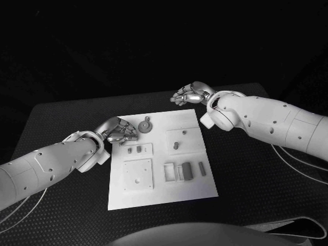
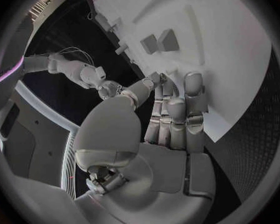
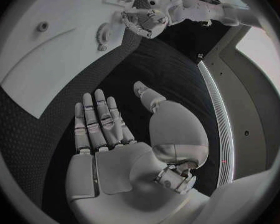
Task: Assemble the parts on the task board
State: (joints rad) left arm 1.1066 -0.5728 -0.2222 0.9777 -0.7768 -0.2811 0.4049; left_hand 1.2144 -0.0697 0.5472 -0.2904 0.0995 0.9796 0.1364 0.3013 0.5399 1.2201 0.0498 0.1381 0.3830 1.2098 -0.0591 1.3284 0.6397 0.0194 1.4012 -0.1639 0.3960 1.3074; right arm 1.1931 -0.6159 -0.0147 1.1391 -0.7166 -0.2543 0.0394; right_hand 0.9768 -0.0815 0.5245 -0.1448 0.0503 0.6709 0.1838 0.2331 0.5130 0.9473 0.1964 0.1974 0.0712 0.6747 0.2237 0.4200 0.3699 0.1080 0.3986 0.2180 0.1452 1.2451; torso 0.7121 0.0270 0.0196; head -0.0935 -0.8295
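- Nearest, lying flat on the black table: the white task board, near edge toward the robot's body.
- Sitting on the board's near half: a square plate with small holes, and beside it a group of grey parts, upright blocks plus one slim bar toward the right.
- Standing a little farther on, in a small raised panel: two short grey pegs.
- Hovering at the board's left edge, just beyond those pegs: the left hand, fingers curled in toward the thumb over the white surface in the left wrist view, holding nothing; fingertips near the board, contact impossible to tell.
- Lying just right of the left hand's fingers, apart from them: a round gear part.
- Sitting farther right on the board: a panel with two small grey round parts on it.
- Hanging farthest off, beyond the board's far right corner and over bare table: the right hand, fingers spread apart and empty in the right wrist view, well apart from every part.
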